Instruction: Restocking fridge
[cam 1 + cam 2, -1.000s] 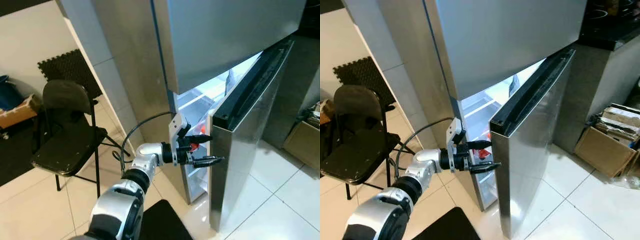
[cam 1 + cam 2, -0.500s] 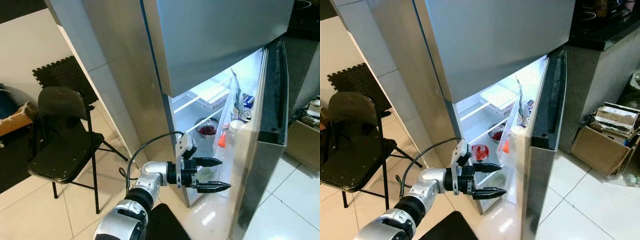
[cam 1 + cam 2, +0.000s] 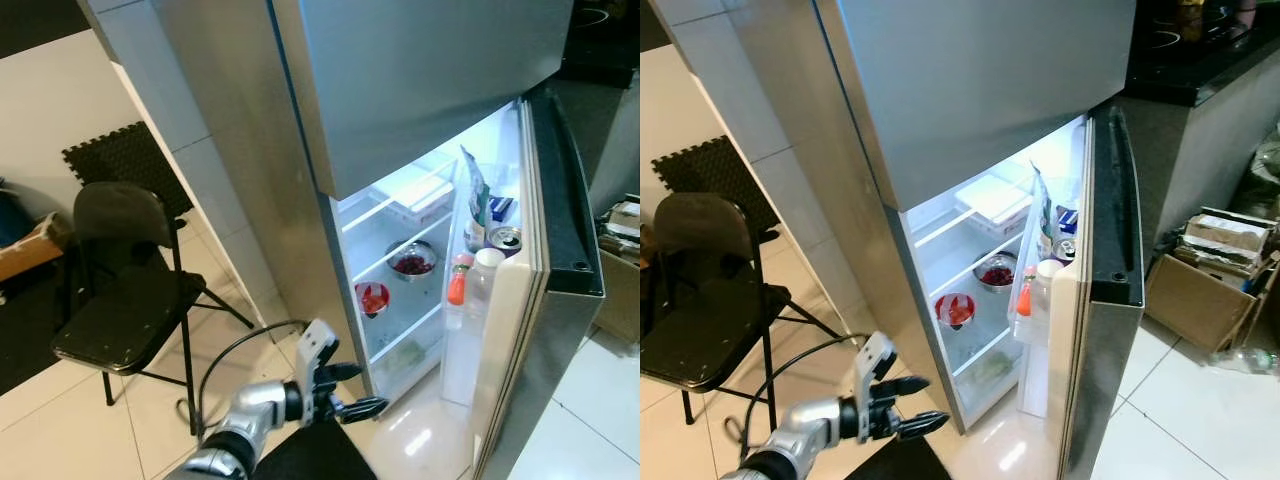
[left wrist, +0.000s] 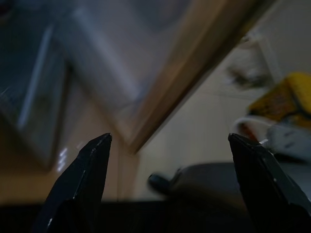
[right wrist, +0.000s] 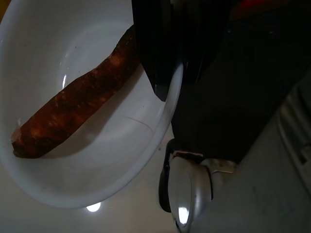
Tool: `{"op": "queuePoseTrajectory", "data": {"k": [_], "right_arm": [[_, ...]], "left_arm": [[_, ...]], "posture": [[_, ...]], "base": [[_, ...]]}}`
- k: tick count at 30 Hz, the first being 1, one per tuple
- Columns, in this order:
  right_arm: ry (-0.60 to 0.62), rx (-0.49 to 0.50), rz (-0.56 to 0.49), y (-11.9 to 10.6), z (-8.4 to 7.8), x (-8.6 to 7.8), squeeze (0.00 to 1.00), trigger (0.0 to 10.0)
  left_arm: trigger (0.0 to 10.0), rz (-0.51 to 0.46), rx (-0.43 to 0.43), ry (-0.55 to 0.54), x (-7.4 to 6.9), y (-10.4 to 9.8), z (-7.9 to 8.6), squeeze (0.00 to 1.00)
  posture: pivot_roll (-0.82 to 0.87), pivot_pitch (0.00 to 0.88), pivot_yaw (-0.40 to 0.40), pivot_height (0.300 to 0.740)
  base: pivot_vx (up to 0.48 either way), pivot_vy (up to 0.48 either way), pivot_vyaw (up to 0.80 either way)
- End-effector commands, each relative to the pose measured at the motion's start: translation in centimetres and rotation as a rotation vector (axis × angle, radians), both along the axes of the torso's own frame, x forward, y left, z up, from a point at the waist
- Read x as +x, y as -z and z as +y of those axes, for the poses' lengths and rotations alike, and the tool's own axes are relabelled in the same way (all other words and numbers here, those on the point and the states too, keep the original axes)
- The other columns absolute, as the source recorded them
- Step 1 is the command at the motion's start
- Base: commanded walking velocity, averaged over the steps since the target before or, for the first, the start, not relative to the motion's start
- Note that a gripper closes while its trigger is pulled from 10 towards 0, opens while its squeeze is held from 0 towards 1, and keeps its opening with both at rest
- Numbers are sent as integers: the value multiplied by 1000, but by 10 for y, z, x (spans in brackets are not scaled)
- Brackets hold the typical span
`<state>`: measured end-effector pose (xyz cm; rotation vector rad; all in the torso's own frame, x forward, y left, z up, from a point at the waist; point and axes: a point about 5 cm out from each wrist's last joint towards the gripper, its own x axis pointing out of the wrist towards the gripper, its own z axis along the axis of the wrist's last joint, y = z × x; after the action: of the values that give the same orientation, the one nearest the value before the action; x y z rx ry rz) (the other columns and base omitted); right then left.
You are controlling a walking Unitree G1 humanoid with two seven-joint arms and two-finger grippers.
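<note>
Looking through the head views, we see the fridge (image 3: 300, 150) with its lower door (image 3: 560, 260) swung wide and the lit inside showing: a white box (image 3: 415, 200) on the upper shelf, a metal bowl (image 3: 412, 262) of red stuff below it, a small red-filled cup (image 3: 372, 297) lower down. Door rack holds a can (image 3: 505, 238), a white-capped bottle (image 3: 485, 275) and an orange-capped bottle (image 3: 457, 285). Our left pincer (image 3: 352, 390) sits low, near the fridge's bottom corner, fingers spread, gripping nothing. Black folding chair (image 3: 125, 290) stands on the tiled floor to the left; cardboard boxes (image 3: 1205, 275) to the right. Left wrist view: two black fingertips (image 4: 82, 184) wide apart, blurry background, hard to read. Right wrist view: our right pincer (image 5: 155, 58) is pinching the rim of a white bowl (image 5: 97, 160), a sausage (image 5: 73, 107) lying inside it.
</note>
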<state>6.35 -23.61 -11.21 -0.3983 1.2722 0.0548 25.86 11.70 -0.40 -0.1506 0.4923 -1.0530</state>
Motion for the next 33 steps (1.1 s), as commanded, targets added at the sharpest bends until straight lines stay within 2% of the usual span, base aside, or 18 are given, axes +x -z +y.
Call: {"op": "queuePoseTrajectory", "data": {"k": [1,5,7,10,13,20,21,28,31,33], "right_arm": [[-12,10,-23,0,7,11,0,10000],[-20,9,-15,0,7,11,0,10000],[-27,9,-11,0,7,13,0,10000],[-29,7,-10,-1,7,15,0,10000],[-21,-4,1,-1,4,16,0,10000],[-21,-19,34,-2,-2,15,0,10000],[-31,-24,44,-2,-5,14,0,10000],[-56,-53,71,-6,-20,13,0,10000],[-31,-67,53,-9,-26,20,0,10000],[-20,-68,46,-10,-28,22,0,10000]], "left_arm": [[10000,65,116,-100,-11,17,23,0],[10000,115,159,-166,-18,25,31,0],[10000,167,191,-255,-24,34,40,0],[10000,204,224,-315,-31,41,45,0],[10000,259,280,-422,-43,51,57,0],[10000,345,318,-597,-56,62,72,0],[10000,354,314,-637,-58,63,73,0],[10000,378,300,-752,-64,67,74,0],[10000,419,316,-779,-78,75,74,0],[10000,429,320,-781,-82,77,74,0]], "posture": [[-128,0,114,740],[-125,0,106,740],[-122,0,95,740],[-121,0,91,740],[-126,0,83,740],[-124,0,63,740],[-106,0,35,740],[-79,0,1,740],[-79,0,-3,740],[-75,0,-7,740]], "base": [[0,0,0],[0,0,0],[0,0,0],[0,0,0],[0,0,0],[0,0,-664],[0,0,-775],[0,0,-775],[0,0,-775],[0,0,-775]]}}
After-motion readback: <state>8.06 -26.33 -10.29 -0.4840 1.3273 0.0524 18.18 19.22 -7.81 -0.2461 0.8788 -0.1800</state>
